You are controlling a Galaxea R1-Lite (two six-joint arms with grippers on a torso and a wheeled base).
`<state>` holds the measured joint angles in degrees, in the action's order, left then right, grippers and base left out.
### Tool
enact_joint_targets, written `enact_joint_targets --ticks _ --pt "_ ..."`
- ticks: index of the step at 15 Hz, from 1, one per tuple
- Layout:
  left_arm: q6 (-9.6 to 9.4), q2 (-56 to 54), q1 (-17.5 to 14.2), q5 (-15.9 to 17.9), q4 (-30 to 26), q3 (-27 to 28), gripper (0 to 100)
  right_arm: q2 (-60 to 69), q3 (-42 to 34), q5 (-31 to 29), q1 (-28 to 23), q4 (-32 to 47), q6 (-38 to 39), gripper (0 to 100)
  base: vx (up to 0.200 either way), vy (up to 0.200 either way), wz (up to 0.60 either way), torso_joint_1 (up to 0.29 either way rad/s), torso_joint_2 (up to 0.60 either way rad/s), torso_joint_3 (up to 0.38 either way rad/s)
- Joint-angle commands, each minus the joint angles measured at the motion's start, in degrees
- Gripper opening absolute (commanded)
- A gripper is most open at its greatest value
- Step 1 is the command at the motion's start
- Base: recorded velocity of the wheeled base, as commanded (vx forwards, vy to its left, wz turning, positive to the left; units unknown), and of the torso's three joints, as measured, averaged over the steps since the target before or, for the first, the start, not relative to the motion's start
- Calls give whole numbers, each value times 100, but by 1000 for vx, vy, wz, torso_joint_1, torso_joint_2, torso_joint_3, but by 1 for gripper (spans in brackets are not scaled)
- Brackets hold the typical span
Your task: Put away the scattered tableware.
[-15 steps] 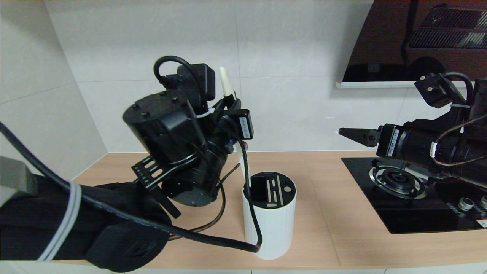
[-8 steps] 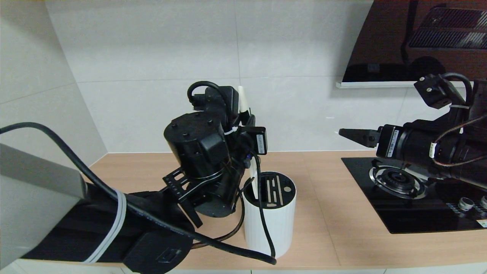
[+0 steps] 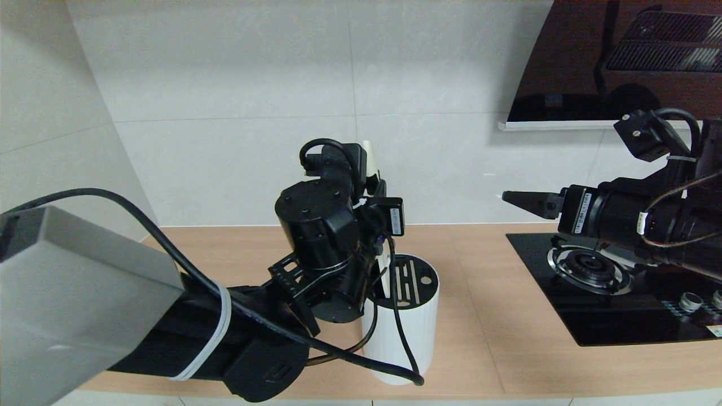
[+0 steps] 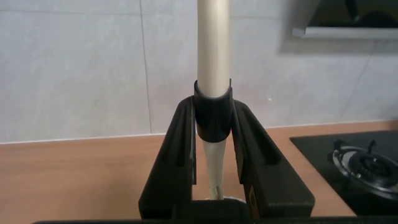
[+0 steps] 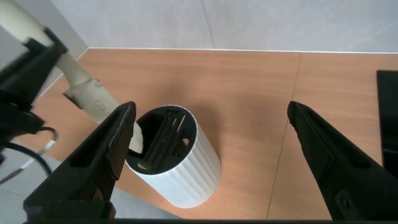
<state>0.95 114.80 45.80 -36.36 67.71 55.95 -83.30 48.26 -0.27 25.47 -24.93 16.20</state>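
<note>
A white ribbed utensil holder [image 3: 401, 338] with a black slotted top stands near the counter's front edge. My left gripper [image 3: 377, 194] hangs just above its left side, shut on the cream handle of a utensil [image 3: 368, 160] held upright. The utensil's lower end dips into the holder's top opening. In the left wrist view the handle [image 4: 213, 43] rises between the jaws of the left gripper [image 4: 213, 102]. My right gripper [image 3: 516, 198] hovers open to the right of the holder, above the stove's edge. Its wrist view shows the holder [image 5: 180, 168] and the utensil [image 5: 81, 84] at the left, ahead of the right gripper [image 5: 211, 112].
A black gas stove [image 3: 592, 268] lies in the wooden counter [image 3: 496, 316] at the right, under a dark range hood [image 3: 620, 56]. White tiled walls close the back and left. Bare counter lies between holder and stove.
My left arm has moved right and down, carrying the utensil from above the holder's left side into its top. The right arm has kept still.
</note>
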Motion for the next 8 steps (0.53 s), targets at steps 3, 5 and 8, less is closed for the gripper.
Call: enact_joint_targets --ticks 3,5,8 --pt "54 227 -1 -64 6 -14 0 -29 -10 0 11 -3 -3 100 0 0 0 0 0 0" --pt "89 341 25 -81 15 -41 0 -20 -10 0 11 -3 -3 100 0 0 0 0 0 0" --pt "186 605 87 -125 50 -50 0 -29 -10 0 11 -3 6 100 0 0 0 0 0 0"
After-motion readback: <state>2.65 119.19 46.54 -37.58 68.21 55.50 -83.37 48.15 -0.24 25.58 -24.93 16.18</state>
